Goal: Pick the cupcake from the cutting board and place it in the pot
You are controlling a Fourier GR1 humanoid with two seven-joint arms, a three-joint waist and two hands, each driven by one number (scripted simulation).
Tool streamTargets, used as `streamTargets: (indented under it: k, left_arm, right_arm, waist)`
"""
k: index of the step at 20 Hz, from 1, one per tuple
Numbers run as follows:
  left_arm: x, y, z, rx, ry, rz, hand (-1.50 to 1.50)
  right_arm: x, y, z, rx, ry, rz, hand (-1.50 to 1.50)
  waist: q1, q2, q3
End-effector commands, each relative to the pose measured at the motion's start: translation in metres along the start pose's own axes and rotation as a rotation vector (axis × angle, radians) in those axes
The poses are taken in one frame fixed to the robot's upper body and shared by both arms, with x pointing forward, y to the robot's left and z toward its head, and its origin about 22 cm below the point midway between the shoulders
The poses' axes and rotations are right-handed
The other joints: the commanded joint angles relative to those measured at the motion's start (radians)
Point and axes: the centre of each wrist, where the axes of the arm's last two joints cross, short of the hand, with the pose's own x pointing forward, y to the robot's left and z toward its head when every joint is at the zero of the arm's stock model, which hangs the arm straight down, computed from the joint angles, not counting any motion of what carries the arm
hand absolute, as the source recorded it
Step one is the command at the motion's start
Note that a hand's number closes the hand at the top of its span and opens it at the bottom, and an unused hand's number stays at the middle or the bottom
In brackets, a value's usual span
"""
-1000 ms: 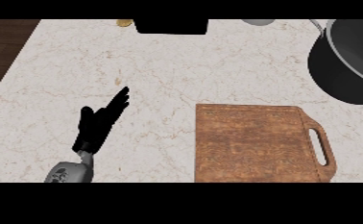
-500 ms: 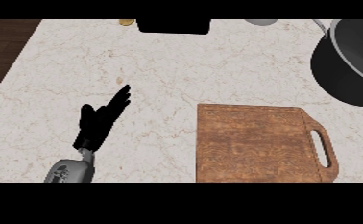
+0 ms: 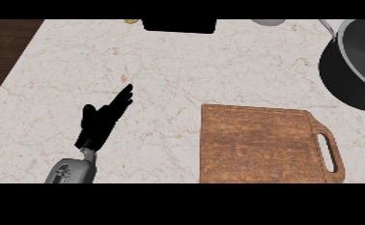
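Observation:
A brown wooden cutting board (image 3: 260, 143) with a handle slot at its right lies on the marble counter at the lower right; nothing stands on its visible top. A dark pot (image 3: 347, 67) shows partly at the right edge, cut off by the frame. No cupcake shows anywhere. My left hand (image 3: 102, 120) rests open at the lower left, fingers pointing up and to the right, well left of the board. My right hand is out of view.
A black object (image 3: 179, 25) sits at the counter's far edge, with a small orange thing (image 3: 131, 21) to its left and a grey round item (image 3: 269, 22) to its right. Dark wood floor (image 3: 14, 40) shows beyond the counter's left edge.

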Motion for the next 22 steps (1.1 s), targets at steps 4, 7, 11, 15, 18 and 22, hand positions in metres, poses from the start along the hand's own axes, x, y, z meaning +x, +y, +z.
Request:
streamTargets:
  k: [4, 7, 11, 15, 18, 22]
  left_arm:
    - [-0.001, -0.011, -0.004, -0.007, 0.008, 0.005, 0.0]
    - [-0.012, 0.001, 0.001, 0.007, 0.009, 0.01, 0.0]
    - [-0.004, 0.0, 0.003, 0.015, 0.007, 0.018, 0.0]
    - [-0.009, -0.004, 0.005, 0.024, 0.031, 0.024, 0.0]
    - [-0.008, 0.016, 0.012, 0.033, 0.017, 0.015, 0.0]
    - [-0.004, 0.002, 0.006, 0.033, 0.028, 0.017, 0.0]
  right_arm:
    - [0.03, 0.024, -0.013, 0.292, 0.197, 0.048, -1.5]
    - [0.036, 0.054, -0.012, 0.286, 0.141, -0.008, -1.5]
    - [0.071, 0.031, -0.024, 0.086, -0.005, -0.349, -1.5]
    - [0.054, -0.001, -0.022, -0.132, -0.082, -0.665, -1.5]
    - [0.043, -0.016, -0.02, -0.259, -0.048, -0.838, -1.5]
    - [0.018, -0.01, -0.012, -0.423, 0.043, -0.952, -1.5]
  waist:
    - [0.003, 0.004, 0.001]
    - [-0.011, 0.003, 0.002]
    - [-0.014, -0.001, 0.003]
    - [-0.037, -0.007, 0.005]
    - [-0.031, -0.006, 0.004]
    - [-0.031, -0.001, 0.004]
